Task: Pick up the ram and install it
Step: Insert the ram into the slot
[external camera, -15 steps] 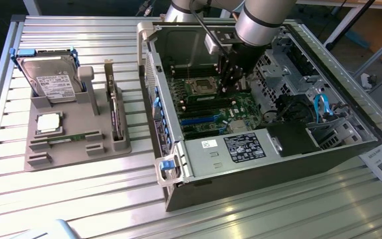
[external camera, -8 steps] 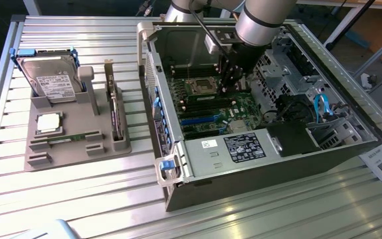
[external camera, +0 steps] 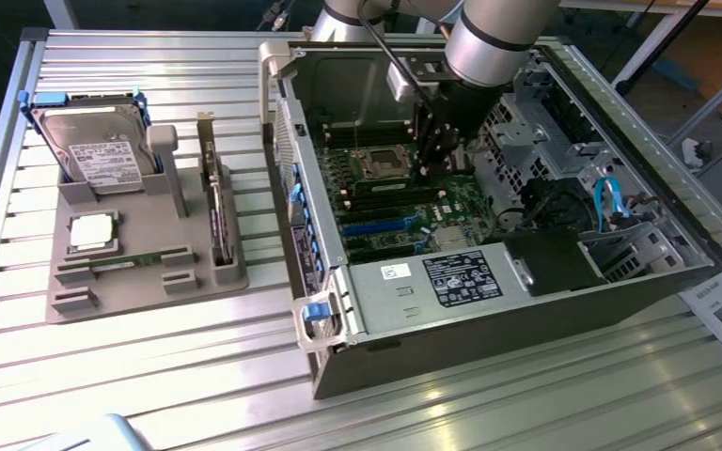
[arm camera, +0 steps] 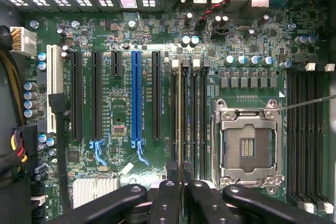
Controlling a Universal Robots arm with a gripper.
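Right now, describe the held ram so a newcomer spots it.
Look inside the open dark computer case, on the green motherboard. Next to the square silver processor socket run black memory slots; the ram is the long thin board seen edge-on, pinched by the black gripper.

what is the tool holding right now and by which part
The ram, pinched edge-on in the tool, apparently by its upper long edge.
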